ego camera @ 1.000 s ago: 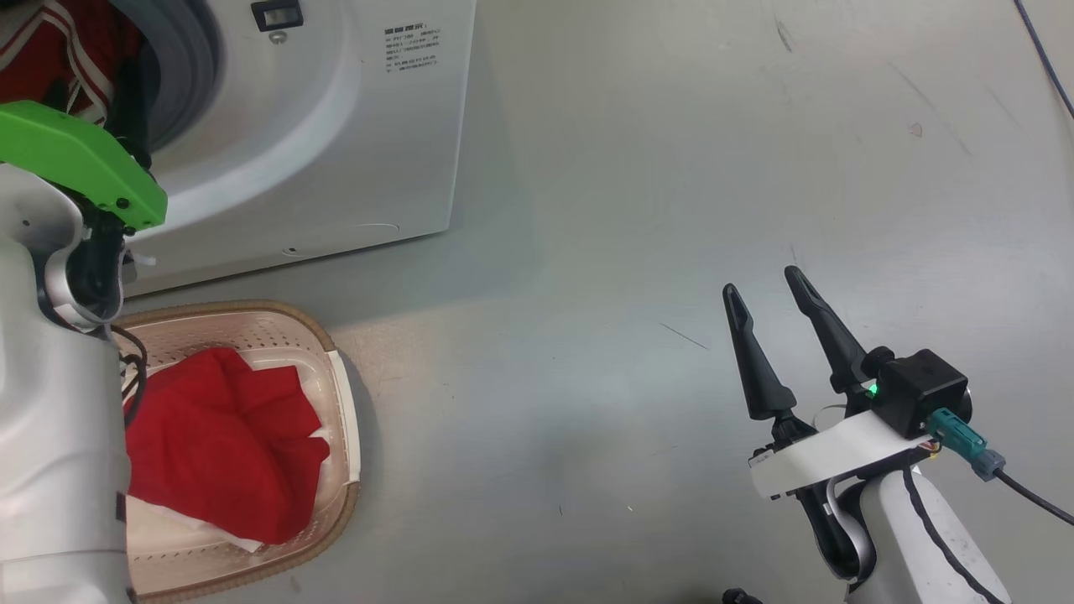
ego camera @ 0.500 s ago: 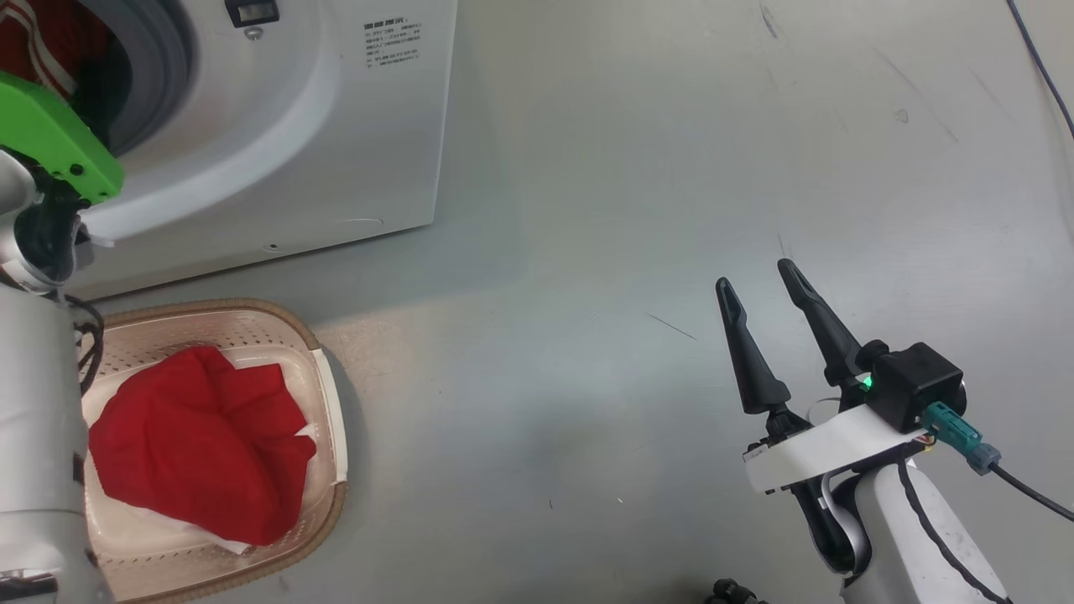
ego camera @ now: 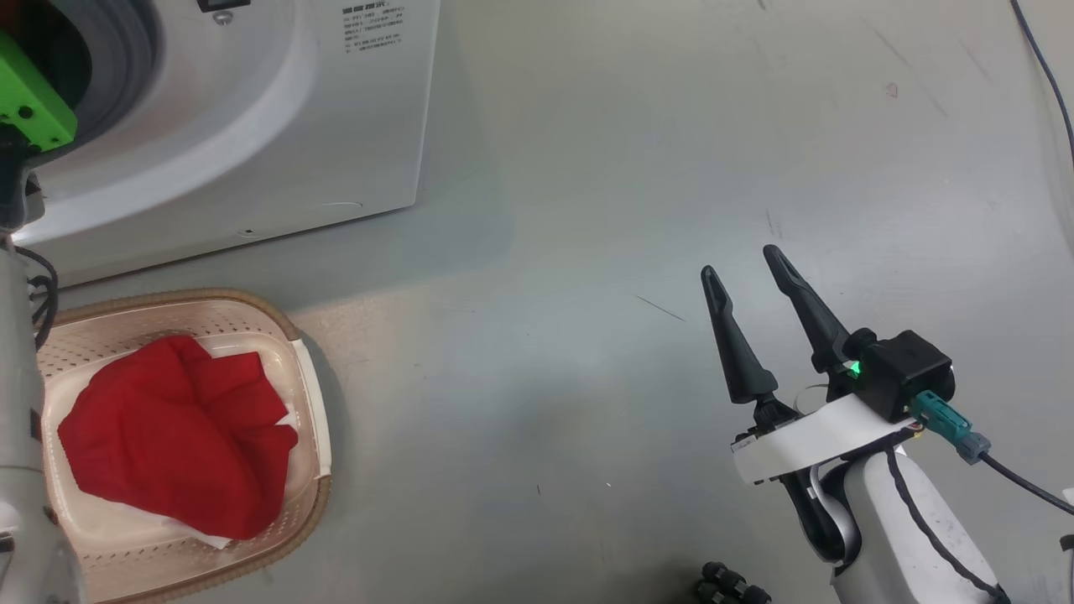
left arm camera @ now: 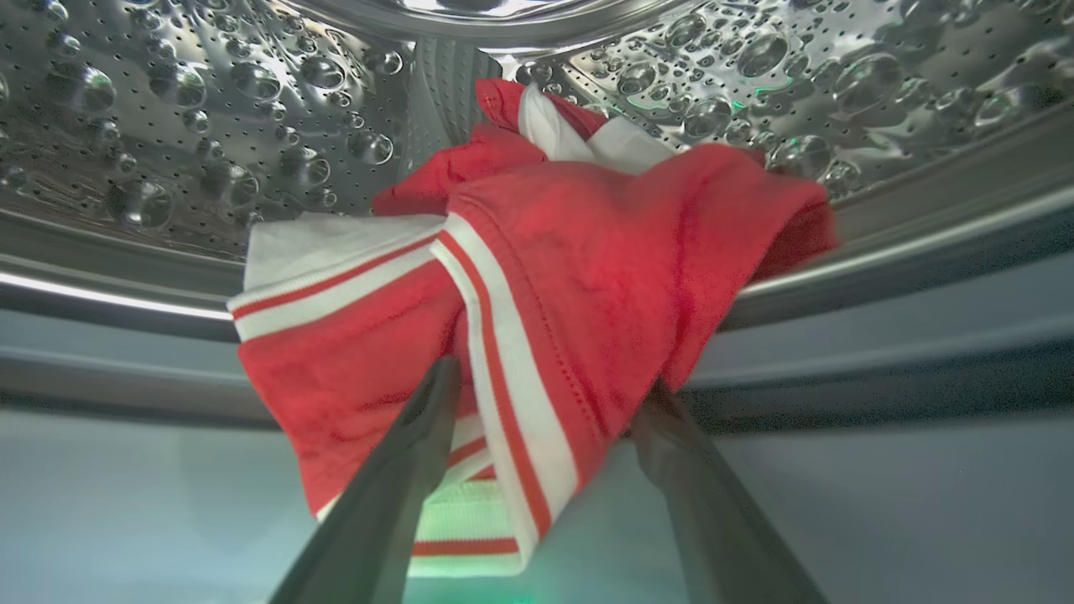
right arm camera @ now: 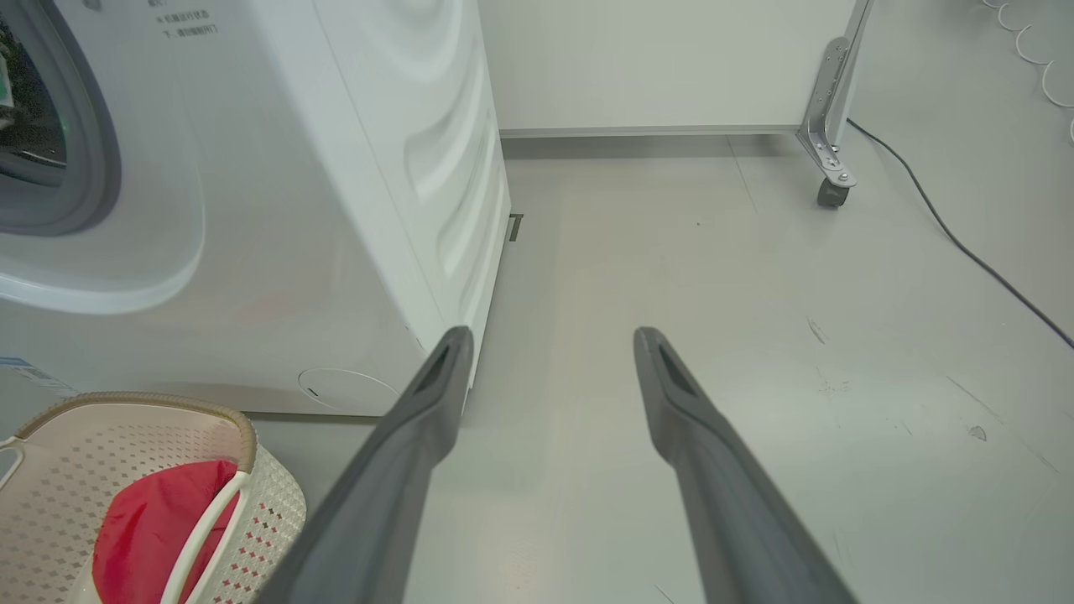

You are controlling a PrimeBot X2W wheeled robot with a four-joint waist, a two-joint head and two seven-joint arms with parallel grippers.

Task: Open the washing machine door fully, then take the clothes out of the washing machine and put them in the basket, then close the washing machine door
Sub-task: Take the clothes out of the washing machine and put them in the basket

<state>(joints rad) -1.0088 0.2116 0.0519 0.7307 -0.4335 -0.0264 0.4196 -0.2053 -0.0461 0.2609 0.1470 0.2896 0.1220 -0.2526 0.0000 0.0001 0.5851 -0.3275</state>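
1. Left gripper (left arm camera: 550, 382): reached into the washing machine (ego camera: 336, 126), jaws spread wide. We find the striped red garment (left arm camera: 604, 252) lying between its fingers and draped over the lip of the steel drum (left arm camera: 168, 101). The fingers stand apart and are not clamped on it.
2. Basket (ego camera: 168, 296): on the floor (ego camera: 587, 210), just in front of the washer. We count one plain red garment (ego camera: 168, 436) inside, with white lining showing at its edge.
3. Right gripper (ego camera: 740, 260): we place it well to the right of the basket, above bare floor, jaws apart, holding nothing.
4. Black cable (ego camera: 1049, 84): on the floor at the far right.
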